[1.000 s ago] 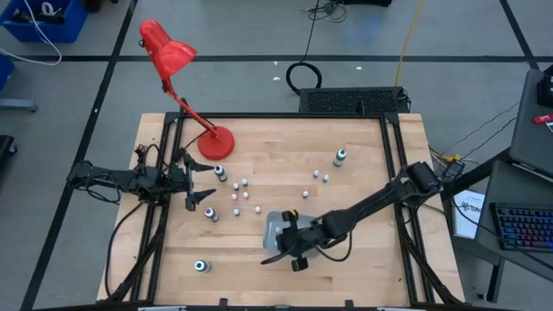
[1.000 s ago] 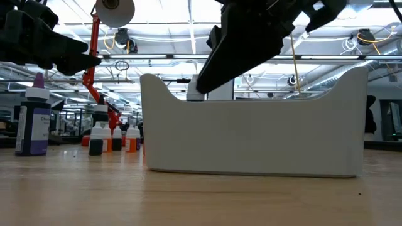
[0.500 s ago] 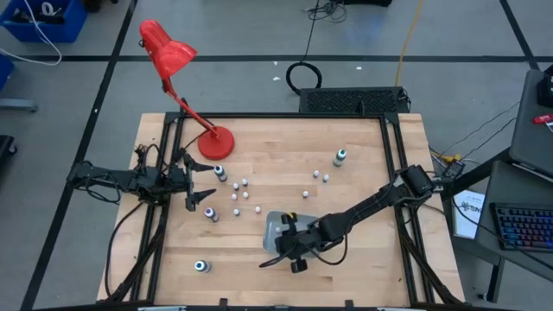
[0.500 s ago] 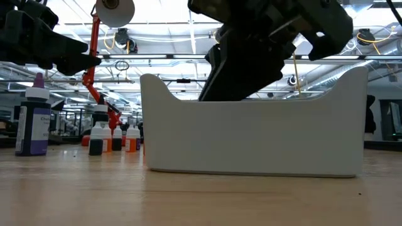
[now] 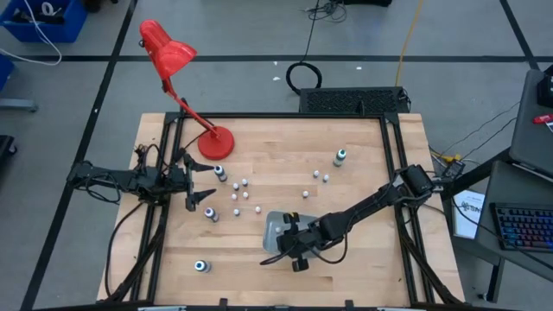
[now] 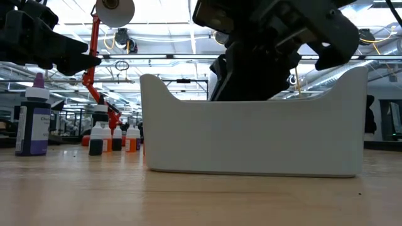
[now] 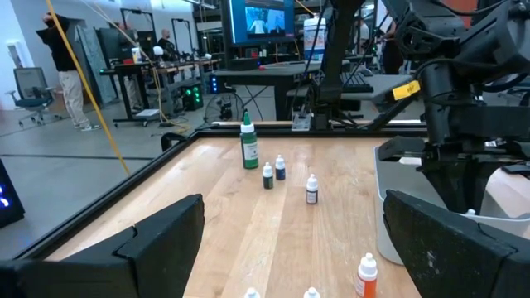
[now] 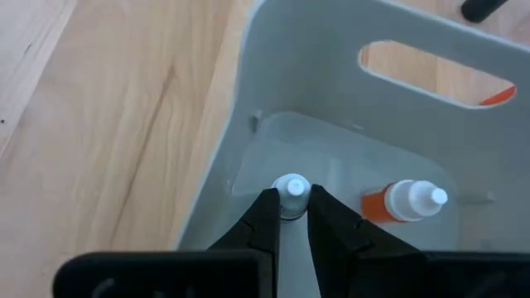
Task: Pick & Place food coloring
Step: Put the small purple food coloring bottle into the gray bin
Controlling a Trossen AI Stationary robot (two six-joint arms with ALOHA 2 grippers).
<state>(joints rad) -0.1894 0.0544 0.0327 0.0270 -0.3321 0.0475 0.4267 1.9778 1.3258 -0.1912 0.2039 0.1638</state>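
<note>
Food coloring vial (image 8: 291, 190) pinched in right gripper (image 8: 289, 217), low inside the tray (image 8: 248, 99) beside an orange bottle (image 8: 403, 201). Risk: releasing tilted, it topples onto that bottle. Left gripper (image 5: 204, 196) spread, idle at left edge.

Robotics lab or workshop: taped concrete floor (image 5: 259, 34), desks with monitors (image 7: 263, 21), a person (image 7: 62, 50) standing, exposed ceiling ducts (image 6: 352, 63).

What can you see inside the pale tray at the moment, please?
Inside the tray, the right hand is shut on a white-capped bottle, and an orange bottle lies on its side beside it. The hand hides the floor below it.
</note>
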